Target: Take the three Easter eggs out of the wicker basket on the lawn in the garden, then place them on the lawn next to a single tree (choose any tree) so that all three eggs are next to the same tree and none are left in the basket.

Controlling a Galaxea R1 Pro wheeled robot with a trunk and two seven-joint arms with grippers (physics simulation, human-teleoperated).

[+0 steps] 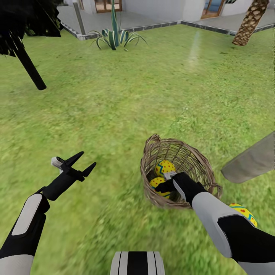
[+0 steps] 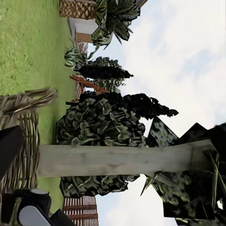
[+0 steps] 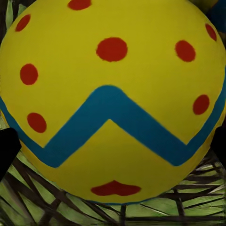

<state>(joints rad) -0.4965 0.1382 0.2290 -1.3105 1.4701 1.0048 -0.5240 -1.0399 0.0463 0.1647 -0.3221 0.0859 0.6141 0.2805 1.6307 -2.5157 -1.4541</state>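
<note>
- Your right end effector is down inside the wicker basket on the lawn; its fingers stand on both sides of an egg, but I cannot tell if they grip it.
- 2 Easter eggs lie in the basket.
- 1 more egg lies on the grass just beside the basket, near the pale tree trunk.
- Your left end effector hovers over the grass with fingers spread, holding nothing.
</note>
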